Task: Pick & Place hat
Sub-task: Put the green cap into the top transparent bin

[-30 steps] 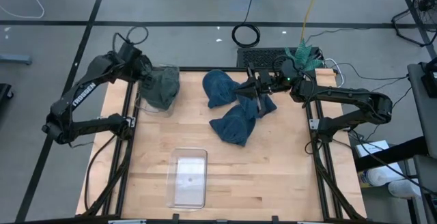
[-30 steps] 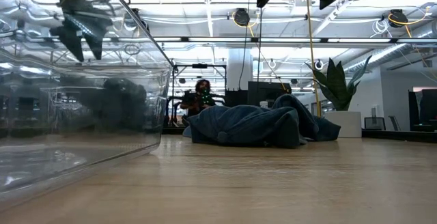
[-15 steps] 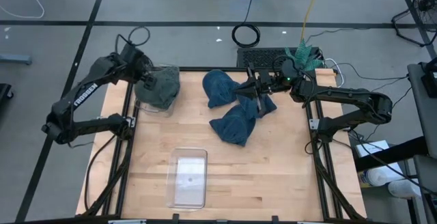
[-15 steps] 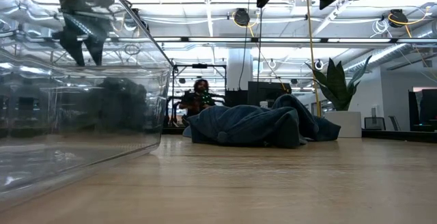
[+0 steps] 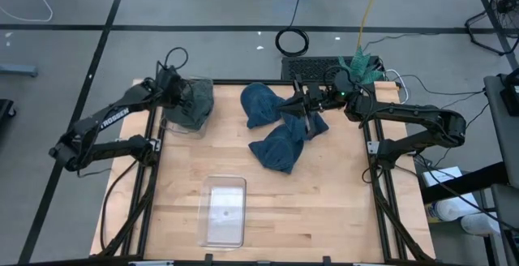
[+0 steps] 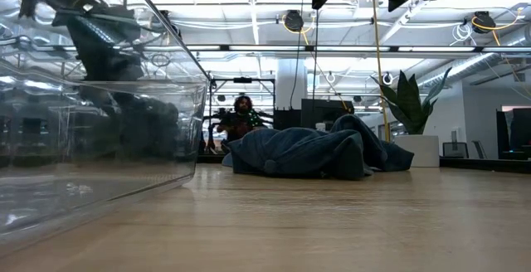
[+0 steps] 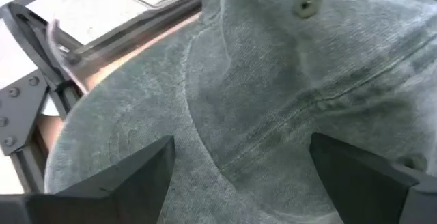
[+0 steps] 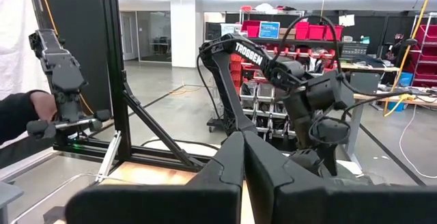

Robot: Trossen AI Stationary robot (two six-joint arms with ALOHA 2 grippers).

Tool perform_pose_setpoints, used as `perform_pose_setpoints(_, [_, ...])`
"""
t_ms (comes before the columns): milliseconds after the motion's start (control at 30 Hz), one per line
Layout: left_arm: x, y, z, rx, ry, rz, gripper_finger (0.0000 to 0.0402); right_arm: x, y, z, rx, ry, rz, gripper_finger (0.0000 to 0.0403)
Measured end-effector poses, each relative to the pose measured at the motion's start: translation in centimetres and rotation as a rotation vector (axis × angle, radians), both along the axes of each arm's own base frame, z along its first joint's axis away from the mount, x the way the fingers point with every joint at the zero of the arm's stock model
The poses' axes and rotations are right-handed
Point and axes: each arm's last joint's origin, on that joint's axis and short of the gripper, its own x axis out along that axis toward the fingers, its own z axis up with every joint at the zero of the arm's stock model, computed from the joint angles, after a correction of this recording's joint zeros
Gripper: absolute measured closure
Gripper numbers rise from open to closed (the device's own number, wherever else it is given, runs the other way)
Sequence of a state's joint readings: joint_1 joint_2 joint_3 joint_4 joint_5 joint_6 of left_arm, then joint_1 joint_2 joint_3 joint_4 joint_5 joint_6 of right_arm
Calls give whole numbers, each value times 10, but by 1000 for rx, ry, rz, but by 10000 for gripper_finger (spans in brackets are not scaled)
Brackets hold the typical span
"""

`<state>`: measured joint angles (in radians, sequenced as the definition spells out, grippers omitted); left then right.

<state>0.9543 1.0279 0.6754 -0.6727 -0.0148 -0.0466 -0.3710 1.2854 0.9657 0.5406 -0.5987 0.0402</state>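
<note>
A grey-green hat [image 5: 192, 104] lies in a clear container [image 5: 168, 122] at the table's far left and fills the left wrist view [image 7: 273, 80]. My left gripper [image 5: 177, 90] is open just above it, its fingers spread over the crown [image 7: 246, 176]. Two dark blue hats [image 5: 259, 104] [image 5: 280, 146] lie heaped at the far middle, a low mound in the low view [image 6: 307, 152]. My right gripper [image 5: 302, 104] hangs over them, shut [image 8: 242, 157], with nothing between its fingers. My left gripper comes at the grey-green hat from above with both fingers [image 7: 130, 176] spread wide over its crown [image 7: 259, 115]. Whether the fingertips touch the cloth I cannot tell. The hat lies in the clear container.
A second clear container [image 5: 224, 211] stands near the table's near edge, filling the left of the low view [image 6: 99, 123]. Bare wood lies between it and the hats. A person's hand and sleeve [image 8: 20, 118] show beyond the table; another person [image 6: 241, 116] sits far behind.
My left arm has sunk and its gripper has come down toward the grey-green hat, moving slightly toward the table's right. The hats and my right arm have kept still.
</note>
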Motion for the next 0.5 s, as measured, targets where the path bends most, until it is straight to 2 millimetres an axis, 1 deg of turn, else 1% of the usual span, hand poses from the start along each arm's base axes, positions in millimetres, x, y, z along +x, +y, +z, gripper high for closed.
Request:
perform_pose_setpoints(67, [-1, -1, -7, -2, 11, 5, 53, 0, 0, 0, 0, 0, 0, 403])
perform_pose_setpoints(233, [-2, -1, -15, 16, 13, 20, 53, 0, 0, 0, 0, 0, 0, 403])
perform_pose_setpoints(433, [1, -1, -24, 6, -85, 1, 53, 0, 0, 0, 0, 0, 0, 403])
perform_pose_setpoints(500, [1, -2, -27, -3, -90, -4, 53, 0, 0, 0, 0, 0, 0, 403])
